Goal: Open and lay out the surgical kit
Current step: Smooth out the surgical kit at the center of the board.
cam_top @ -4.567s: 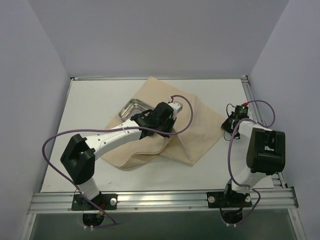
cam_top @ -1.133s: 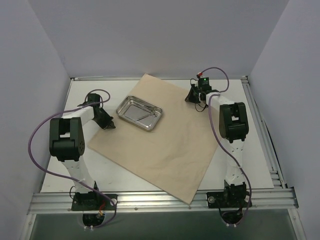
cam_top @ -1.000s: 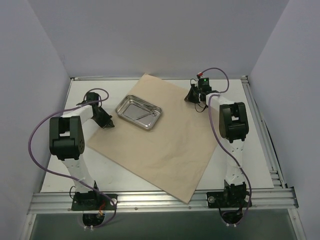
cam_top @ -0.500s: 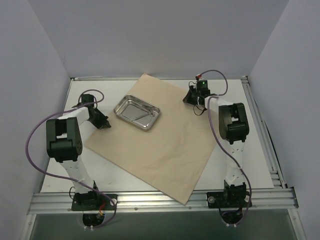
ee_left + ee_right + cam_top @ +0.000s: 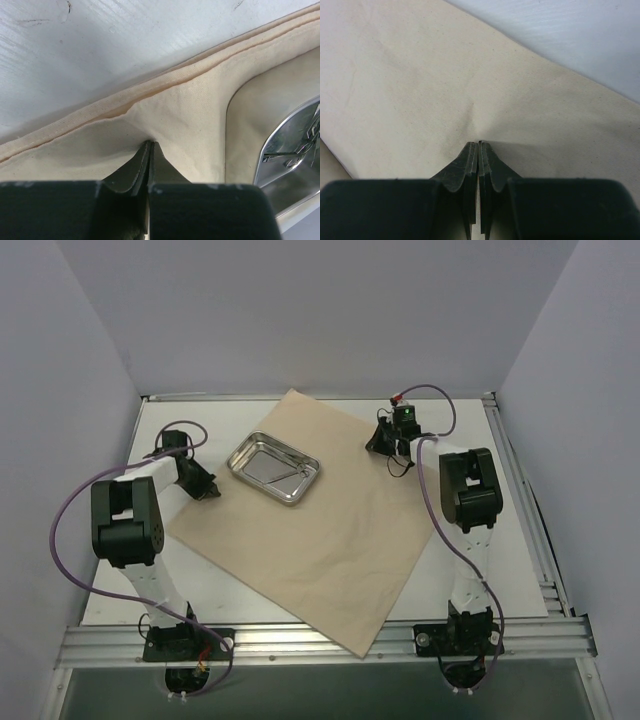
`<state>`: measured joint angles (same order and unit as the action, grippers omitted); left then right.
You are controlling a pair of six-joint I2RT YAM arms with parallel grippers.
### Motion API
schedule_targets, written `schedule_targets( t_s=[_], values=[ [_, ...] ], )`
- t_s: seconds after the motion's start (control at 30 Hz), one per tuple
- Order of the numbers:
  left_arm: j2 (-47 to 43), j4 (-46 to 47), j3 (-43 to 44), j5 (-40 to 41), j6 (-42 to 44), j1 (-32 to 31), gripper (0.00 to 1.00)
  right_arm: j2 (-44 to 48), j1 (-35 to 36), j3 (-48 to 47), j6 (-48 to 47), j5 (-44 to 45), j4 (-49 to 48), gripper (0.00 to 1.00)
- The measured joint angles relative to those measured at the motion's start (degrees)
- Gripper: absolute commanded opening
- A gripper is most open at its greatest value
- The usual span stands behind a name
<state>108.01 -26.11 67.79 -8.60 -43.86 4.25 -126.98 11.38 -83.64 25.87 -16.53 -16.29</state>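
The surgical kit's beige wrap sheet (image 5: 320,530) lies spread flat as a large tilted square on the white table. A shiny steel tray (image 5: 238,449) stands on its upper left part, with thin metal instruments (image 5: 290,477) inside. My left gripper (image 5: 207,490) is at the sheet's left corner, shut on the cloth. In the left wrist view the sheet (image 5: 190,110) puckers at the closed tips (image 5: 150,144), and the tray (image 5: 265,145) shows at the right. My right gripper (image 5: 380,443) is at the sheet's far right edge. It pinches a small fold of the sheet (image 5: 420,75) between shut tips (image 5: 479,143).
Bare white table (image 5: 180,430) shows left of the sheet and along the right side (image 5: 500,540). Grey walls enclose the table on three sides. An aluminium rail (image 5: 320,638) runs along the near edge, and the sheet's near corner (image 5: 362,652) overhangs it. Purple cables loop from both arms.
Earlier the sheet was partly opened out, with folds; it is spread flat. Over the last second both grippers drew the sheet and tray slightly to the left, and its near corner slid toward the rail.
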Motion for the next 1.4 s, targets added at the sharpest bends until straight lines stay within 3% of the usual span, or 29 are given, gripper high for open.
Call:
schedule_targets(
  t_s=[0.23,0.47,0.7,0.93,1.13,1.4],
  values=[
    [-3.08,-1.20,-1.97,2.64,1.97,-0.02,0.02,-0.42,-0.09,-3.06,-2.10,0.57,4.50,0.00],
    [-17.03,-5.14,-2.89,5.35,5.57,-1.95,0.13,6.19,-1.68,0.81,-4.33,1.95,12.48,0.00],
    [-27.93,-0.37,-5.77,1.55,5.95,-17.03,0.02,19.26,-3.26,12.39,-6.01,0.04,16.06,0.00],
    [-18.95,6.97,-5.38,-5.16,6.91,-33.90,0.02,23.71,-3.04,20.68,-5.79,-12.00,16.11,0.00],
    [-7.93,8.22,1.88,-5.60,7.72,-37.77,0.02,23.76,-2.34,25.09,-5.49,-19.02,15.74,0.00],
    [6.23,6.38,14.99,1.46,10.36,-44.19,0.02,24.02,-1.90,28.83,-4.90,-20.79,13.99,0.00]
  ],
)
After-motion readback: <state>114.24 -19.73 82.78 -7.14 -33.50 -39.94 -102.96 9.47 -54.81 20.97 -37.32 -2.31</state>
